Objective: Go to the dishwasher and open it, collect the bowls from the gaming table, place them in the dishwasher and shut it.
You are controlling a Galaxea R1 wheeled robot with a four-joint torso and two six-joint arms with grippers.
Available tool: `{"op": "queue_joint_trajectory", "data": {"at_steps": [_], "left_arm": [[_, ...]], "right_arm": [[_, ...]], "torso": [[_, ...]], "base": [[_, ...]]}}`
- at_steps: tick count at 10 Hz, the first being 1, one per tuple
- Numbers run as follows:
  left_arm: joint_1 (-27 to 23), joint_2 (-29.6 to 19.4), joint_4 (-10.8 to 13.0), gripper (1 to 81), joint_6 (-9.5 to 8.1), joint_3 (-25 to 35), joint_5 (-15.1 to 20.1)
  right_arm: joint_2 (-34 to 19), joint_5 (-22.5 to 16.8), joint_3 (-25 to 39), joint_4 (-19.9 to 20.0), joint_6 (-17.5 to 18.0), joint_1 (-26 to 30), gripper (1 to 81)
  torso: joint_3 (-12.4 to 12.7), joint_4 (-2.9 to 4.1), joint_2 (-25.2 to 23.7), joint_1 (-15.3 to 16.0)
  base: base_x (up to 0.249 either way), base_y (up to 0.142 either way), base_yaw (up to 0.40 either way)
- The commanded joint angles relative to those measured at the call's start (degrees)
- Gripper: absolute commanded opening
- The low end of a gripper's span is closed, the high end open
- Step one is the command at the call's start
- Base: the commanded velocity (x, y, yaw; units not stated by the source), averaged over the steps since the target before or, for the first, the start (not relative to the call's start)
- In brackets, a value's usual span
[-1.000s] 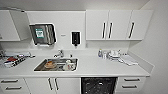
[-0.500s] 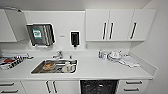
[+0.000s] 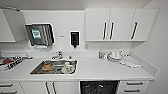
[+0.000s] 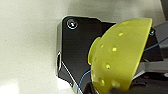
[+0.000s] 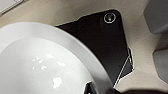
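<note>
Nothing on the counter has shifted; my head camera has crept closer to the open dishwasher (image 3: 99,87) with its dark racks. At my left wrist sits a lime-yellow dimpled plastic bowl (image 4: 120,55), at my right a glossy white bowl (image 5: 37,65); whether either claw pinches them, I cannot tell. Both look light, stiff and slippery, so I'd take them by the rim. Crockery fills the steel sink (image 3: 37,70).

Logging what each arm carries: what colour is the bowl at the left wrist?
Lime-yellow, with paler spots; the bowl shows best in the left wrist view.
</note>
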Motion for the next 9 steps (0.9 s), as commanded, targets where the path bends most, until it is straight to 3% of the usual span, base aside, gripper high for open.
{"op": "queue_joint_trajectory", "data": {"at_steps": [1,3,6,8,9], "left_arm": [[-2.5,-1.3,-0.4,1.0,0.09,0.1,1.7],[-1.8,-2.3,-0.2,1.0,-0.08,0.2,-3.3],[-1.8,-5.0,-0.3,1.0,-0.52,2.4,-4.1],[-1.9,-7.6,-0.4,1.0,-0.52,6.7,-4.1],[-2.1,-9.1,-0.5,1.0,-0.96,8.7,-4.1]], "right_arm": [[-3.9,-3.4,5.5,-1.0,0.0,1.7,1.0],[-7.4,-3.4,11.0,-1.0,0.0,1.5,1.0],[-8.3,-3.4,11.8,-0.9,0.3,1.1,1.0],[-8.3,-3.4,11.7,-0.9,0.3,1.3,1.0],[-8.4,-3.4,11.8,-0.9,0.3,1.3,1.0]], "torso": [[0.0,0.00,0.0,0.0],[0.0,0.00,0.0,0.0],[0.0,0.00,0.0,0.0],[-4.8,0.00,0.0,0.0],[-5.7,0.00,0.0,0.0]], "base": [[0.000,0.000,0.000],[0.000,0.000,0.000],[0.000,0.000,0.000],[0.000,0.000,0.000],[0.000,0.000,0.000]]}}
